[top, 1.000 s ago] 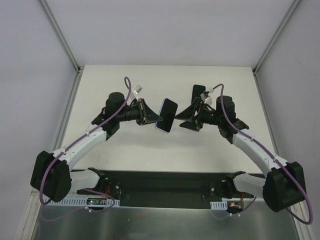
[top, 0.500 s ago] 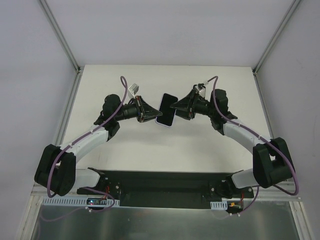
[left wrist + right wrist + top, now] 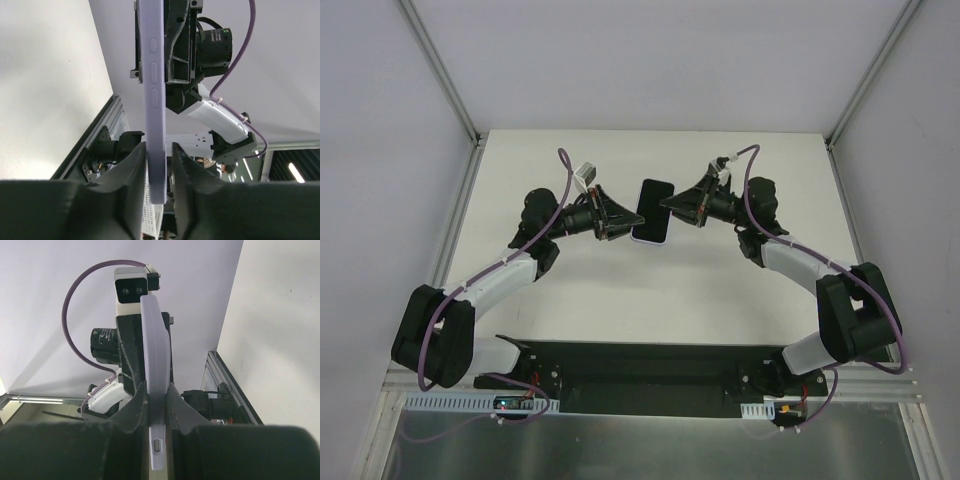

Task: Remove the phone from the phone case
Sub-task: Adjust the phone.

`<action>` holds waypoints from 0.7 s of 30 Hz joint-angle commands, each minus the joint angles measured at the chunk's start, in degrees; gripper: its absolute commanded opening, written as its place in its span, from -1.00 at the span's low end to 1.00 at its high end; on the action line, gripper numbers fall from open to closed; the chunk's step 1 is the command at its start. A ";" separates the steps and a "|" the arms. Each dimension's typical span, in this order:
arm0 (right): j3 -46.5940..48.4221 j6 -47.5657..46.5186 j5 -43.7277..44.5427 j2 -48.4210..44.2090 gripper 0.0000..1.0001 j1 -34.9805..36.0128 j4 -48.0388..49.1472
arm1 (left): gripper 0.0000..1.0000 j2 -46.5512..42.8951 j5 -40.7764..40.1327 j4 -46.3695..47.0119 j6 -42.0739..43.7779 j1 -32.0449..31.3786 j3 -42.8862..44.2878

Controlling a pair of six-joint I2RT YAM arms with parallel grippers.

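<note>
The phone (image 3: 653,205), black screen up, sits in its lavender phone case (image 3: 648,240) and hangs in the air over the table between both arms. My left gripper (image 3: 623,222) straddles the case's left edge. In the left wrist view the case (image 3: 154,100) stands between the fingers (image 3: 131,170) with a slim gap on one side, so the jaws are open. My right gripper (image 3: 673,204) is shut on the right edge. In the right wrist view both fingers (image 3: 134,407) press flat against the case (image 3: 155,355).
The white table (image 3: 620,290) lies below the held phone. A black base plate (image 3: 640,375) with both arm mounts runs along the near edge. Grey walls and metal frame posts (image 3: 445,75) enclose the table on three sides.
My right gripper swung left to the phone and shut on its right edge. My left jaws eased apart around the left edge. The phone shifted slightly toward the back.
</note>
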 commanded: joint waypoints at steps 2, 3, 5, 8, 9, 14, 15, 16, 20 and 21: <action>3.22 0.16 -3.77 -0.81 -0.97 1.62 4.07 | 0.04 -0.01 3.48 5.52 1.18 -0.48 3.93; 3.83 -0.28 -4.39 -0.81 -0.97 1.88 3.11 | 0.11 0.16 3.65 5.43 1.18 -0.48 4.19; 4.36 -0.98 -6.40 -0.81 -0.97 2.68 2.40 | 0.14 1.13 4.09 5.69 1.10 -0.48 5.16; 4.36 -2.04 -7.47 -1.34 -0.97 3.55 1.43 | 0.11 2.71 4.53 7.71 -0.04 -0.48 5.95; 4.19 -2.74 -7.56 -1.43 -0.97 3.64 0.64 | 0.09 3.06 4.62 8.59 -1.01 -0.48 6.04; 4.01 -5.11 -8.52 -2.65 -0.97 4.08 -1.91 | -0.06 4.73 5.06 11.32 -2.33 -0.48 6.13; 4.19 -5.81 -8.79 -2.83 -0.97 4.17 -3.91 | -0.18 4.82 5.32 11.23 -2.25 -0.48 6.22; 4.54 -8.08 -8.79 -3.27 -0.97 4.52 -5.50 | -0.28 4.82 5.41 11.32 -2.25 -0.57 6.13; 6.90 -15.72 -7.83 -4.85 -0.97 4.87 -16.22 | -1.00 4.73 5.41 10.97 -2.25 -0.57 5.95; 7.52 -17.23 -7.65 -5.20 -0.97 4.79 -21.29 | -1.00 4.65 5.41 10.88 -2.33 -0.57 5.87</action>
